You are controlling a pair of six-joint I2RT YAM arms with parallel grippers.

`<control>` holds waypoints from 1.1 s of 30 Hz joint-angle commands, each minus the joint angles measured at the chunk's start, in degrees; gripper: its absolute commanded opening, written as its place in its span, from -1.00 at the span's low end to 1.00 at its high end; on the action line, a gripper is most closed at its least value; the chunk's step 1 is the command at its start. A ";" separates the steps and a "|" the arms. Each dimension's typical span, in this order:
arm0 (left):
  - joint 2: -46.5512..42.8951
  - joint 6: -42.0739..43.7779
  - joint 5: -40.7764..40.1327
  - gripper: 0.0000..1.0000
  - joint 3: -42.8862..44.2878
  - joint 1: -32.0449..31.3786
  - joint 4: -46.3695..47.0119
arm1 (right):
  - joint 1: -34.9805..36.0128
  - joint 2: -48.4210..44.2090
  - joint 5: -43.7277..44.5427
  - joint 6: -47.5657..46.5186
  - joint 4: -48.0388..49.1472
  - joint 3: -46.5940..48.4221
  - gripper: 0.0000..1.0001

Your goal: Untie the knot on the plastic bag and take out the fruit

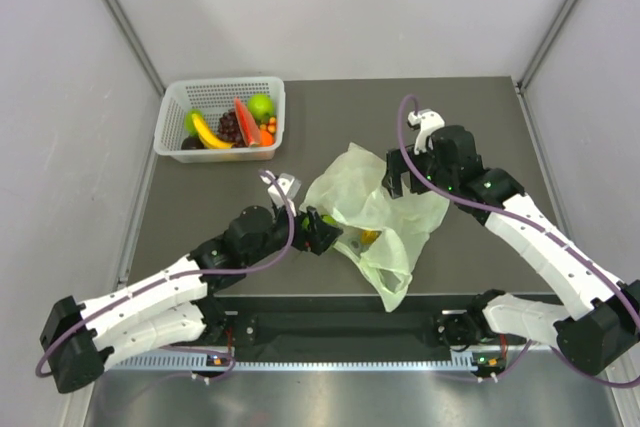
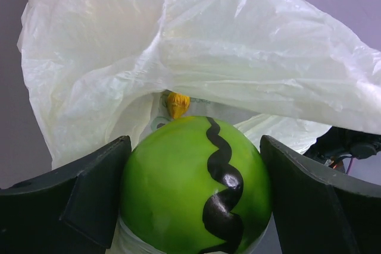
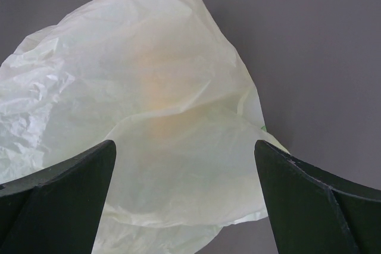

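Pale green and crinkled, the plastic bag point(image 1: 372, 202) is spread with its long axis running far to near, its narrow tip pointed at the near edge of the table point(image 1: 470, 117). At the bag's left edge a striped green fruit point(image 2: 178, 188) is clamped between the widely spread fingers of the left gripper point(image 1: 322, 234). Over the bag's far right side the right gripper point(image 1: 405, 185) is held wide open, empty.

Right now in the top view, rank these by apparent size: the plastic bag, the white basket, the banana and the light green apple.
1. plastic bag
2. white basket
3. banana
4. light green apple, only a little smaller than the banana
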 commanded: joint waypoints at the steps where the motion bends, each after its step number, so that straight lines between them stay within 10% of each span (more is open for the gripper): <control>1: -4.00 -1.10 1.23 0.15 -2.98 -0.16 6.11 | -0.91 -1.49 -1.29 -0.03 1.54 1.12 0.99; 14: -16.58 -0.58 -0.88 0.16 2.72 -0.24 -1.26 | -0.91 -1.85 -1.29 -0.64 1.45 1.38 0.99; 22: -20.09 2.14 -16.33 0.32 1.49 -0.24 -2.06 | -0.91 -1.49 -0.76 -0.82 1.27 1.39 0.99; 33: -16.33 7.86 -20.21 0.63 -0.18 -0.25 16.83 | -0.91 -1.76 -5.65 -1.87 1.89 0.86 0.99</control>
